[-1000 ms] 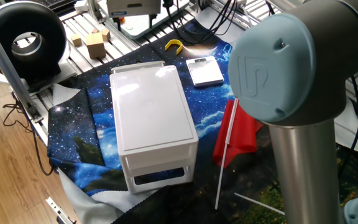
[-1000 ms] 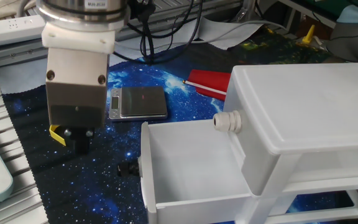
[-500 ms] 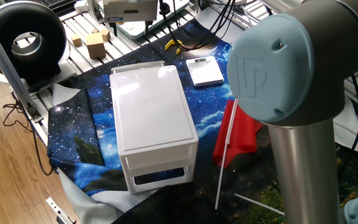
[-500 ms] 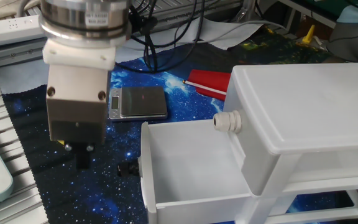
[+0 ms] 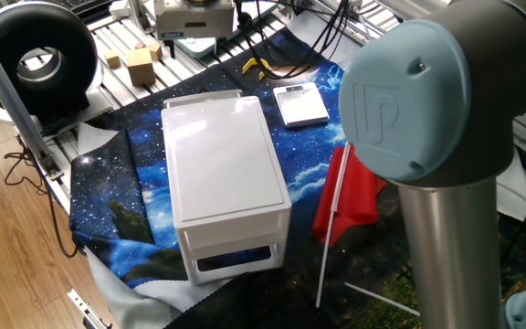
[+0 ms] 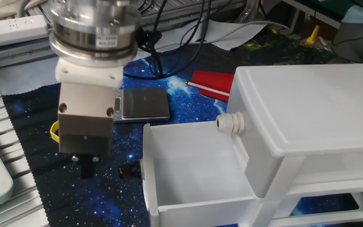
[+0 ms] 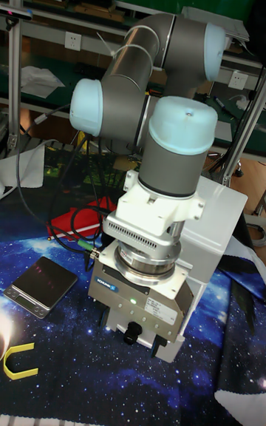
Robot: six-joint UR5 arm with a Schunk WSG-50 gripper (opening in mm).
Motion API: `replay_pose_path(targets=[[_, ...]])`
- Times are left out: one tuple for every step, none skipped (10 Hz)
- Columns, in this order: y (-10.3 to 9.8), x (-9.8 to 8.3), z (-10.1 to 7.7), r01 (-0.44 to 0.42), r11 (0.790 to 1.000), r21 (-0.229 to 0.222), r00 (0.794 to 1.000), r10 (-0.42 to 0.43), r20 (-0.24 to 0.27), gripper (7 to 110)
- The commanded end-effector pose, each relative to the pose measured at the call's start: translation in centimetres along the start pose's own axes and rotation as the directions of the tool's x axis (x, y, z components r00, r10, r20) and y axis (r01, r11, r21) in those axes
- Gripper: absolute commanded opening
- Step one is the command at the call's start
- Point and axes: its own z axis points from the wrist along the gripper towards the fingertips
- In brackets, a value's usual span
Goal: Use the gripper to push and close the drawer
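The drawer (image 6: 194,167) is standing pulled well out of the white cabinet (image 6: 320,107), its interior open to view and its front panel facing the gripper's side of the table. A small white ribbed knob (image 6: 230,123) is sitting on the drawer's edge against the cabinet wall.

The gripper (image 6: 87,165) is hanging to the side of the drawer front, just beside it but apart from it — no contact is showing. Its boxy tan-grey body is pointing down over the star-patterned cloth (image 6: 30,126), with short black fingertips showing beneath. The jaws are spread wide; nothing is visibly held.

In the tall fixed view the gripper (image 7: 140,336) is sitting low in front of the cabinet (image 7: 218,226), hiding the drawer.

Other items lying on the cloth:
- a flat silver scale (image 6: 144,103) behind the gripper;
- a red folded item (image 6: 212,82) near the cabinet's back corner;
- a yellow C-shaped piece (image 7: 18,363) — partly hidden in the other fixed view.
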Motion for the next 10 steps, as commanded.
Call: replay_pose_path(targets=[[0.2, 0.5, 1.0, -0.005, 1.000, -0.017, 1.000, 0.005, 0.012, 88], [0.5, 0.9, 1.4, -0.012, 1.000, -0.016, 1.000, 0.012, 0.016, 88], [0.7, 1.4, 1.9, -0.013, 1.000, -0.009, 1.000, 0.013, 0.022, 88], [0.8, 1.8, 2.3, -0.007, 1.000, 0.004, 1.000, 0.007, 0.030, 88], [0.9, 2.3, 2.7, 0.007, 1.000, 0.020, 0.999, -0.008, 0.039, 88], [0.6, 2.6, 2.8, 0.016, 0.999, 0.048, 0.999, -0.018, 0.041, 88], [-0.2, 2.8, 2.9, 0.025, 0.996, 0.083, 0.999, -0.029, 0.044, 88], [-0.4, 3.0, 3.1, 0.028, 0.996, 0.088, 0.999, -0.032, 0.041, 88], [-0.2, 3.3, 3.1, 0.028, 0.996, 0.087, 0.999, -0.031, 0.035, 88], [0.1, 3.7, 3.2, 0.026, 0.996, 0.085, 0.999, -0.029, 0.033, 88]])
